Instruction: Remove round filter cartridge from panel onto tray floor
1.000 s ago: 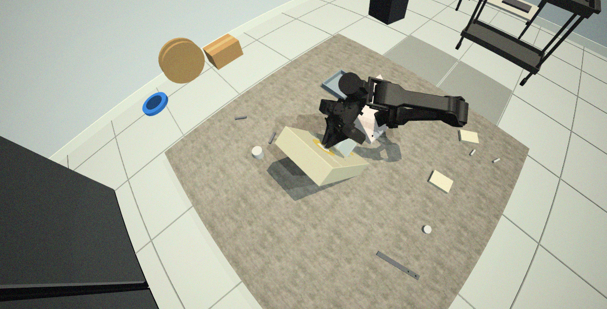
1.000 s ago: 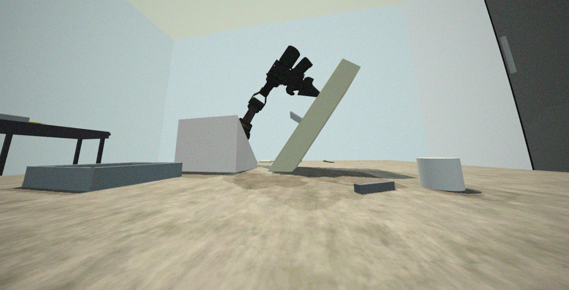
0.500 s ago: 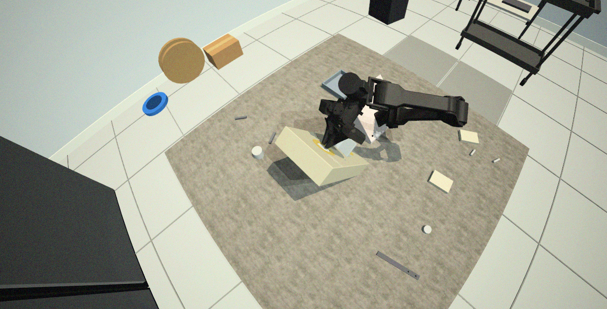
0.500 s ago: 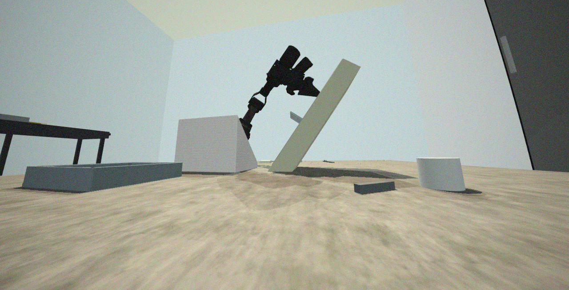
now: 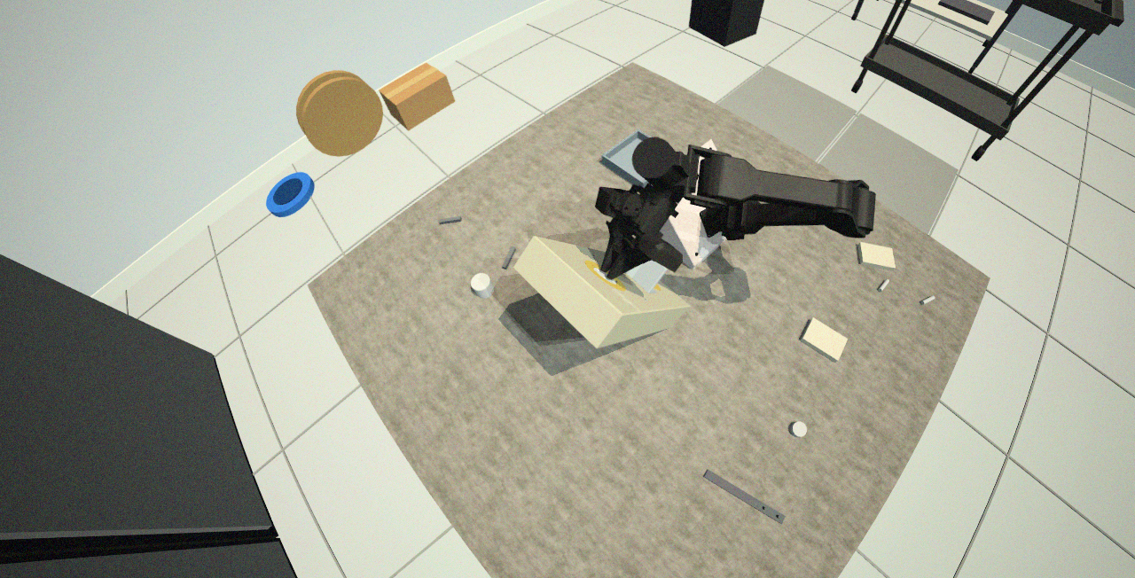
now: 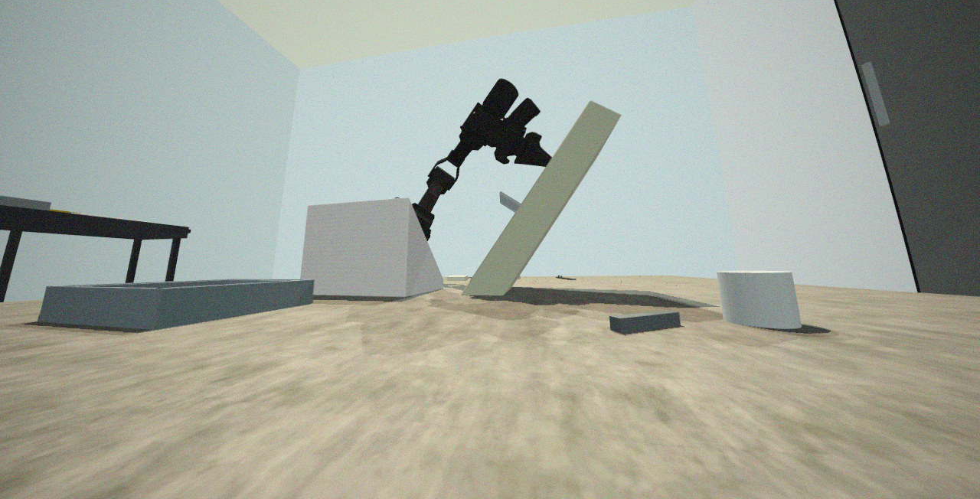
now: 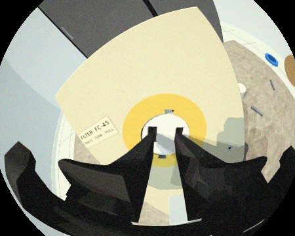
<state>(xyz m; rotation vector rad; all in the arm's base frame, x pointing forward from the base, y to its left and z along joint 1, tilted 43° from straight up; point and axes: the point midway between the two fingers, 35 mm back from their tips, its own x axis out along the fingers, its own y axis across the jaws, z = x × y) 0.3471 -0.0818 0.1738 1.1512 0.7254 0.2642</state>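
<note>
The cream service panel [image 5: 555, 283] [image 6: 548, 208] [image 7: 147, 65] leans at a slant. The cartridge [image 7: 167, 120] shows as a white round face inside the panel's yellow ring [image 7: 134, 115]. My gripper [image 5: 611, 274] [image 6: 550, 164] [image 7: 164, 137] is partly open, with nothing gripped between its fingers. Its two narrow tips are at the left and right sides of the cartridge face, over the dark slots. How deep they reach is hidden. The cartridge looks seated in the panel. The blue-grey tray [image 5: 624, 155] [image 6: 233, 305] lies on the mat away from the panel, partly behind the arm in the top view.
A pale ledge [image 5: 650, 276] [image 6: 508, 201] [image 7: 178, 210] sticks out of the panel below the cartridge. A white wedge-like block [image 5: 688, 231] [image 6: 356, 249] stands between tray and panel. A white cylinder [image 5: 481, 285] [image 6: 759, 301] [image 7: 242, 88] and a grey bar [image 5: 508, 258] [image 6: 644, 322] lie beyond.
</note>
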